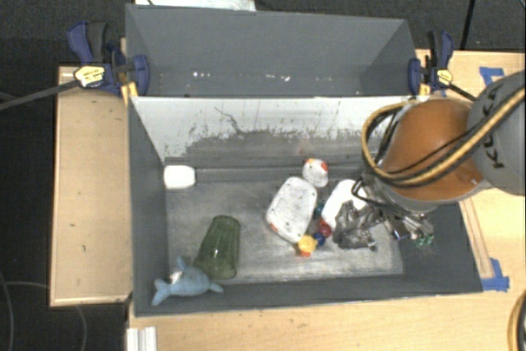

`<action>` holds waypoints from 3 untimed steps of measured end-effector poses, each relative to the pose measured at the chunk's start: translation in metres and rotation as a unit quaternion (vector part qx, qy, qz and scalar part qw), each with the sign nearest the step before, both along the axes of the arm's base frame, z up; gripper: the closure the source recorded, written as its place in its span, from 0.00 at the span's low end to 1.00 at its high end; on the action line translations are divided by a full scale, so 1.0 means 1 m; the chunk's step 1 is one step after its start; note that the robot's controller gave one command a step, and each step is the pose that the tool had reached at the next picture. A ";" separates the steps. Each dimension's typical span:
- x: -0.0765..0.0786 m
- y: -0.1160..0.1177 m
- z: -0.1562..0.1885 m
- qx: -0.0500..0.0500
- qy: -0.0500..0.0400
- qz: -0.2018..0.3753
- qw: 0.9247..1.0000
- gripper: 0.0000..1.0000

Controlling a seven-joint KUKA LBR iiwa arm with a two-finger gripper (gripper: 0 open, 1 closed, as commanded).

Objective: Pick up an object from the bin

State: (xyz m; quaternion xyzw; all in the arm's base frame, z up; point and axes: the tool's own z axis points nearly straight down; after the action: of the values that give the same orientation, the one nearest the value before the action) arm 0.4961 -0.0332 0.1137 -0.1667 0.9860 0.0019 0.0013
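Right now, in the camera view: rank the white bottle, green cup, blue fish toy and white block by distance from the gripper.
1. White bottle, mid-bin, just left of the gripper.
2. Green cup, lying lower left.
3. Blue fish toy, lower-left corner, and white block, left wall: too close to call.

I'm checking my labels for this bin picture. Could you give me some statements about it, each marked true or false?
1. The green cup stands upright. False: it lies on its side.
2. The blue fish toy lies in the bin's lower left corner. True.
3. The gripper is over the green cup. False: it is at the bin's right, near the flat white bottle.
4. A small white block lies alone at the left. True.
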 end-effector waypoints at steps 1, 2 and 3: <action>0.009 0.009 -0.006 -0.002 -0.001 -0.008 1.000 1.00; 0.007 0.018 0.000 -0.001 -0.001 -0.009 1.000 1.00; -0.001 0.007 0.001 -0.002 0.000 -0.009 1.000 1.00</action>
State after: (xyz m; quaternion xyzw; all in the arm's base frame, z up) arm 0.4955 -0.0260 0.1147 -0.1575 0.9875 0.0001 0.0010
